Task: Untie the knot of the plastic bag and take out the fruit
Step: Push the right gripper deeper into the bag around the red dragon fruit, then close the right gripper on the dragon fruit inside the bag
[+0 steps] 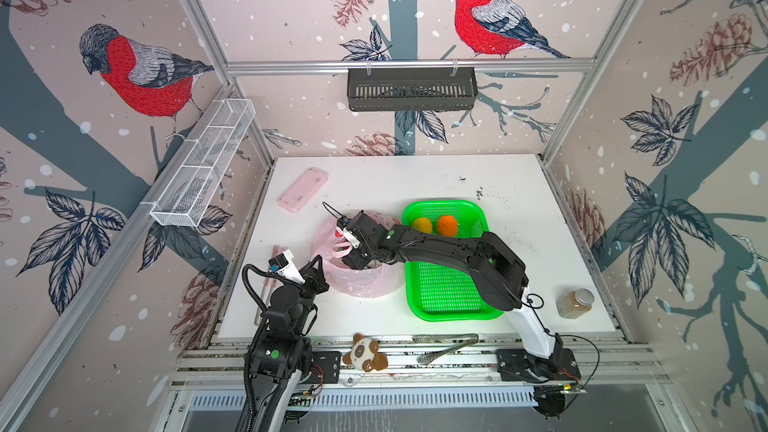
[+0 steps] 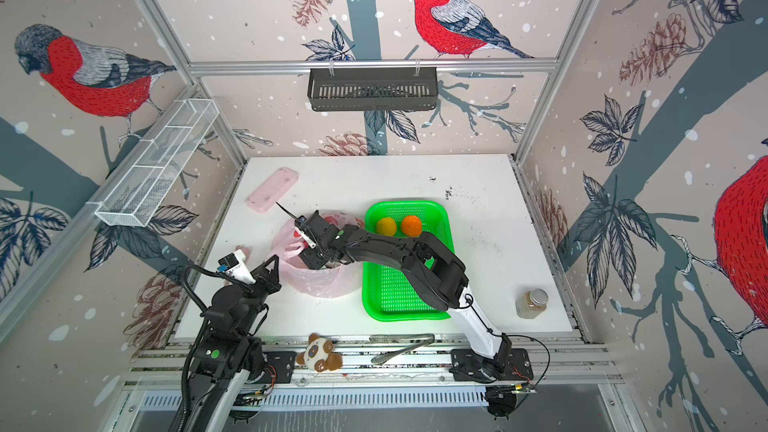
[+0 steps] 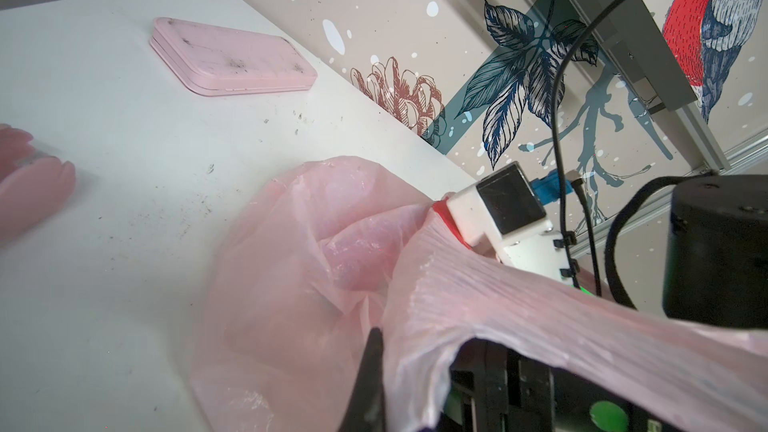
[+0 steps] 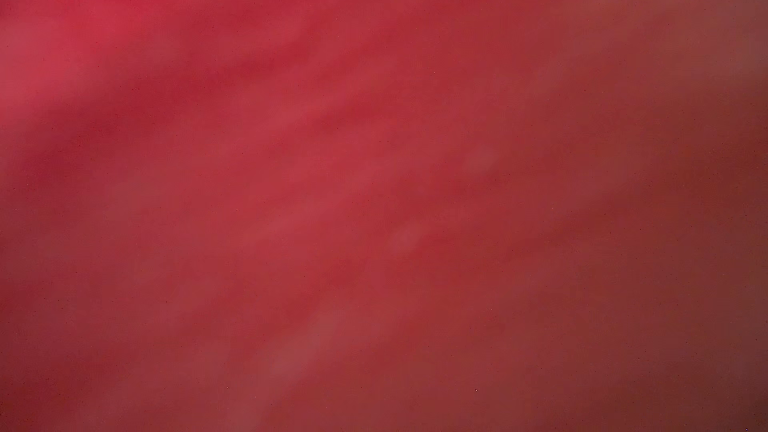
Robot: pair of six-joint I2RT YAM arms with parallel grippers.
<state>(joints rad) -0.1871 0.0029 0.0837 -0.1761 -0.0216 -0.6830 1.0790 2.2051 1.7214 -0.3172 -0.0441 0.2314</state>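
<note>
Pink plastic bag (image 2: pixel 320 282) beside green tray (image 2: pixel 395 292), yellow ball (image 2: pixel 386 226) and orange ball (image 2: pixel 411 224) at tray's far end

No text, label, brand or number can be read on anything.

Bird-print walls (image 1: pixel 519 118) enclose the white tabletop (image 1: pixel 395 184); a white wire basket (image 1: pixel 203 164) hangs left, a black rack (image 1: pixel 411 89) far.

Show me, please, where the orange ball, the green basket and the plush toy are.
orange ball (image 1: pixel 447 225), in a top view, its middle.
green basket (image 1: pixel 449 315), in a top view, its near rim.
plush toy (image 1: pixel 360 352), in a top view, its face.
</note>
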